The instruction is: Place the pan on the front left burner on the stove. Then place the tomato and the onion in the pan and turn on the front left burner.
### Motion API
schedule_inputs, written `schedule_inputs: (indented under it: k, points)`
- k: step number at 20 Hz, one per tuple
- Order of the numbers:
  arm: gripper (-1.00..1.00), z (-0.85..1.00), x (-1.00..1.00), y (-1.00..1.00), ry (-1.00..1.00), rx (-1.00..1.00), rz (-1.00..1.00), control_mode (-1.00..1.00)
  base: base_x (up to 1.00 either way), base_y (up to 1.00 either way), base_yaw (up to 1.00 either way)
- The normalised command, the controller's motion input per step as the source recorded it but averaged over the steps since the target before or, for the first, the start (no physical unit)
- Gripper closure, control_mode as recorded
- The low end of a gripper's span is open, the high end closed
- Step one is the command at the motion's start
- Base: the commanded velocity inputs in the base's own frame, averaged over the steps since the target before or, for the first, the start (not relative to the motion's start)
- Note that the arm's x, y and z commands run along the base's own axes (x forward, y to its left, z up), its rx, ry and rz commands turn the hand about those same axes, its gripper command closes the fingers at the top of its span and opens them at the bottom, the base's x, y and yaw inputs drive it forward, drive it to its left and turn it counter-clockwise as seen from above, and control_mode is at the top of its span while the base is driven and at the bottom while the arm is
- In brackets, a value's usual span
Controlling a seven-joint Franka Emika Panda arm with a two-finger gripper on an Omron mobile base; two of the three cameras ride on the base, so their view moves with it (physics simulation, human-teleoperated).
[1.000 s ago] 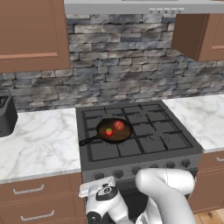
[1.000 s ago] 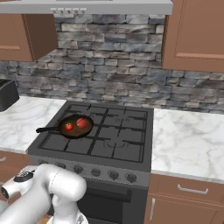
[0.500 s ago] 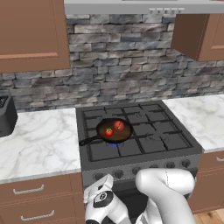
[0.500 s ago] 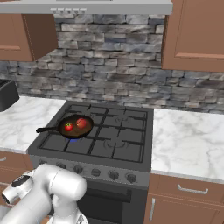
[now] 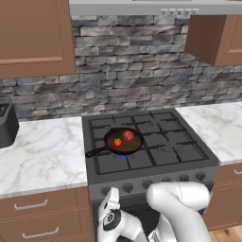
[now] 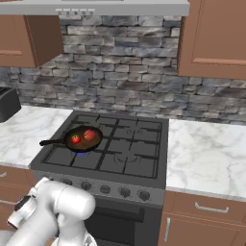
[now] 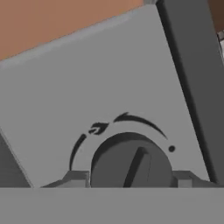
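Facing the stove (image 5: 156, 177), I have my hand (image 7: 133, 177) right up against one of its round knobs (image 7: 131, 162), a finger (image 7: 76, 178) on each side of it; whether they press the knob or stand just off it I cannot tell. The knob's ridge is tilted, with a flame mark (image 7: 98, 128) above it on the grey panel.

Up on the front left burner (image 5: 118, 158) sits the pan (image 5: 124, 142), its long handle (image 5: 94, 152) pointing left toward the marble counter (image 5: 42, 153). The tomato (image 5: 117, 142) and onion (image 5: 128, 135) lie inside it, just beside each other. A small blue flame (image 5: 124, 155) shows under the pan.

A dark appliance (image 5: 7, 123) stands at the counter's far left, well apart. Drawers (image 5: 42, 212) flank the stove at my hand's left, and the other grates (image 5: 172, 142) carry nothing.
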Motion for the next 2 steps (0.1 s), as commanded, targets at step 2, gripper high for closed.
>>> schedule_inputs:
  k: [2]
  points:
    - [1.0, 0.0, 0.0, 0.0, 0.0, -0.24, 0.1, -1.0, 0.0, 0.0, 0.0]
